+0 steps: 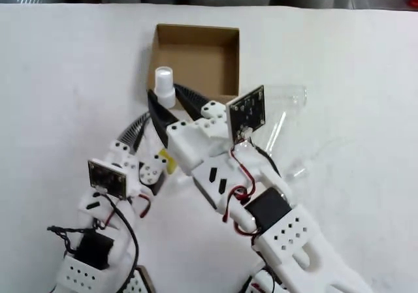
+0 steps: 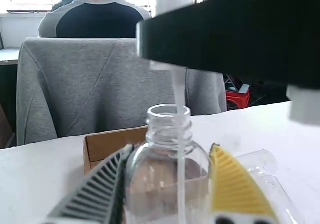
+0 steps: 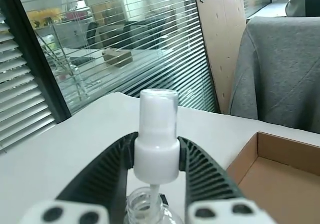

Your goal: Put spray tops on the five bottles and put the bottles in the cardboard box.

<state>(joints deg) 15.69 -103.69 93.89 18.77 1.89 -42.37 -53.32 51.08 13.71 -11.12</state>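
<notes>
Partly hidden items first. In the high view the right arm covered the upright bottle, and the near wall of the cardboard box was masked by the same arm. The left wrist view cut off the lower body of the bottle. That view also showed the right arm's black finger as a dark bar across the upper frame.

Clear loose bottles lay on their sides on the bench beside the box. Their outlines were faint, and their number could not be determined.

Pincer states:
- The right pincer was clenched on the collar of the white spray top, one black finger on each side.
- The left pincer was clenched on the bottle below its neck, with a grey finger on one side and a yellow finger on the other.

Position of the task item: the spray top was held upright directly above the open bottle neck. The collar was apart from the rim. The dip tube ran down through the neck into the bottle.

Containers: the box stood open-topped just behind the bottle, and the visible part of its interior showed bare brown floor. The held bottle contained the dip tube.
</notes>
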